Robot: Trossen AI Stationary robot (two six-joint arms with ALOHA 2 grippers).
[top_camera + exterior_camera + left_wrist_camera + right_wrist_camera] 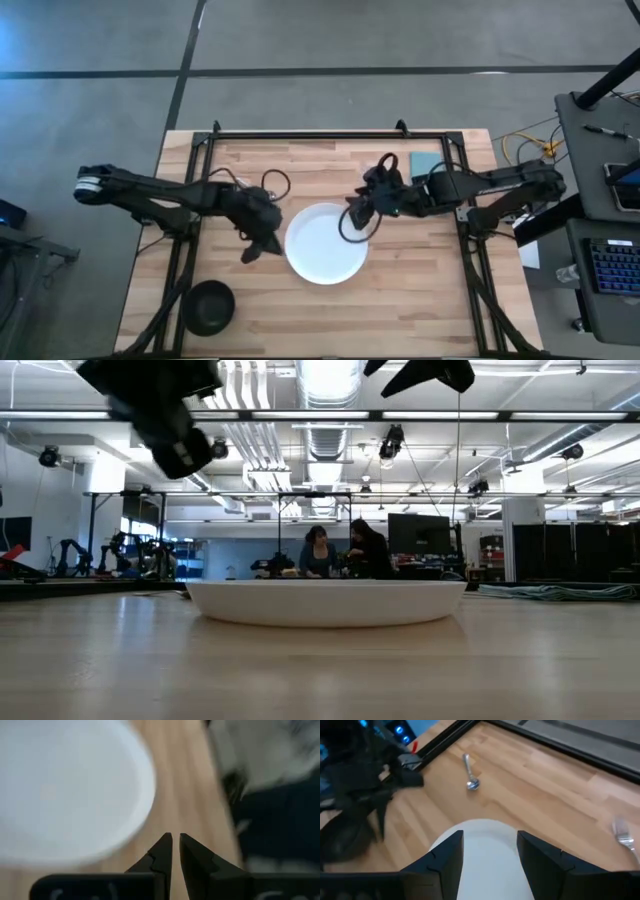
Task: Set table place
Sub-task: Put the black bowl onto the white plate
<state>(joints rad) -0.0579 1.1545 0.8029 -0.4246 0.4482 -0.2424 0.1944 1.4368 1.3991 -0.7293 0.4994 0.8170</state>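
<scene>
The round white plate (pixel 325 243) lies flat on the wooden table (pixel 420 300), near its middle; it also shows in the low view (pixel 325 603). My right gripper (pixel 490 837) is open and hovers over the plate's right rim, clear of it. My left gripper (pixel 175 840) is shut and empty, above the table just left of the plate (pixel 65 785). The black bowl (pixel 210 307) stands at the near left. The silver spoon (pixel 470 775) and the fork (pixel 622 835) lie flat on the wood beyond the plate in the right wrist view.
A teal napkin (pixel 425 162) lies at the far right of the table. A black metal frame (pixel 320 133) edges the tabletop. People sit in the room beyond the table (pixel 340 555). Bare wood shows at the near right.
</scene>
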